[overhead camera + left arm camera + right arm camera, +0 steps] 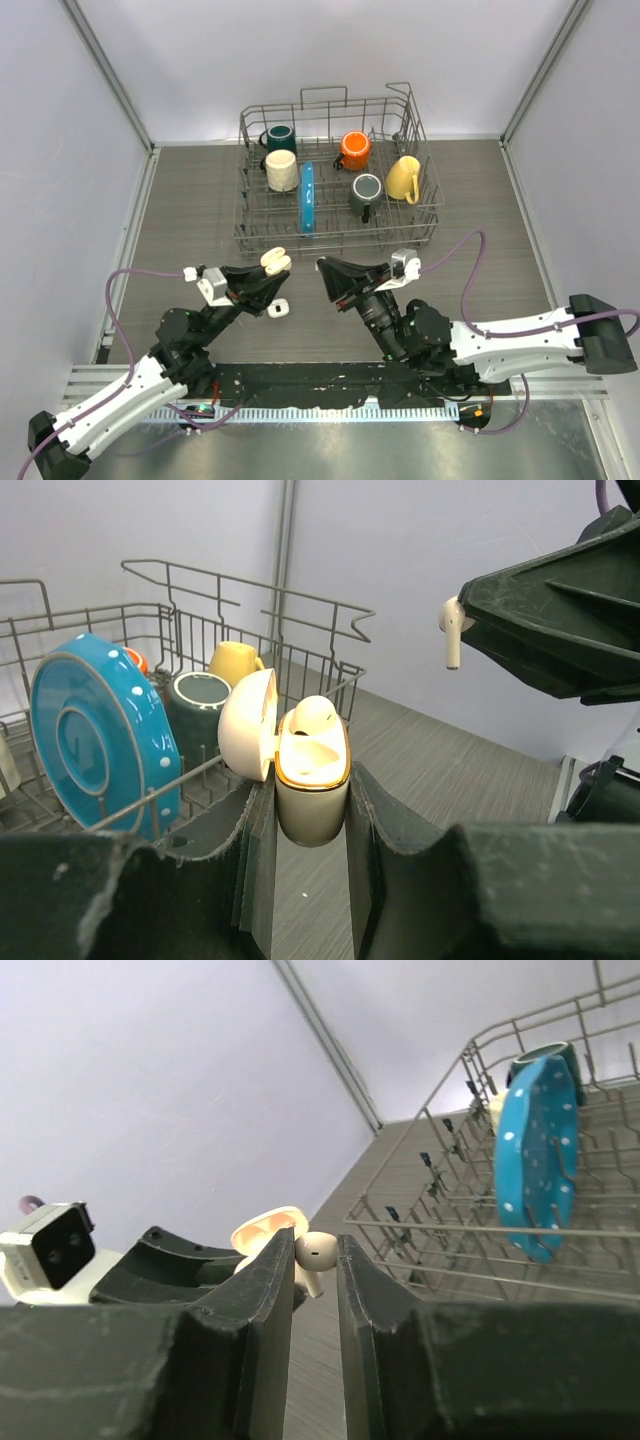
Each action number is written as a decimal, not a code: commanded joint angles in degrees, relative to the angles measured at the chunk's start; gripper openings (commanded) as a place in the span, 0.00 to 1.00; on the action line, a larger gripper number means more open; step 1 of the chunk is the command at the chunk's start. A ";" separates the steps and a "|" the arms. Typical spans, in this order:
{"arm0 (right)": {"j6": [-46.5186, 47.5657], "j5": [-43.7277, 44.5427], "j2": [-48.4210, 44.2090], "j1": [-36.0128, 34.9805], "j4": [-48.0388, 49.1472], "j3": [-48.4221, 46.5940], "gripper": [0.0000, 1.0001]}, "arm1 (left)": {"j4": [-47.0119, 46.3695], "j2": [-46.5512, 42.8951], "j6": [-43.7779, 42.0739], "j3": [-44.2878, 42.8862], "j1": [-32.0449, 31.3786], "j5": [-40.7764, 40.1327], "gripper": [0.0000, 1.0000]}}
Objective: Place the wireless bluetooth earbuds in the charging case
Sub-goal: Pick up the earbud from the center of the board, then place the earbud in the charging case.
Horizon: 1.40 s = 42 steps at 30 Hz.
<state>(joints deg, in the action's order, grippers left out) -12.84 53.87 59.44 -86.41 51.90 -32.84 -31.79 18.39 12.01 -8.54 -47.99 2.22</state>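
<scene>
My left gripper is shut on a cream charging case and holds it upright with its lid swung open to the left. One white earbud sits in the case's far socket. The near socket shows hollow. My right gripper is shut on a second white earbud, pinched by its head with the stem hanging down. That earbud hangs up and to the right of the case, apart from it. From above, the case and the right gripper face each other a short gap apart.
A wire dish rack stands behind both grippers with several mugs and an upright blue plate. A small white object lies on the table under the left gripper. Grey walls close in the table on three sides.
</scene>
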 commanded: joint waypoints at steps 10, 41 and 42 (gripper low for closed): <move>17.50 -7.28 10.25 -2.53 25.53 -4.25 0.01 | -5.56 1.38 0.12 -0.69 -0.18 3.14 0.00; 8.36 -9.13 17.46 1.07 12.09 -11.72 0.01 | -8.55 4.81 0.12 -3.33 -0.18 6.83 0.00; 8.18 -9.39 17.46 1.07 12.09 -11.63 0.01 | -8.55 4.72 0.12 -3.33 -0.18 6.83 0.00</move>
<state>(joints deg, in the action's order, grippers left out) -2.90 45.47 76.51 -85.47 63.35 -42.11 -36.64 23.44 12.01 -9.45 -47.99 8.82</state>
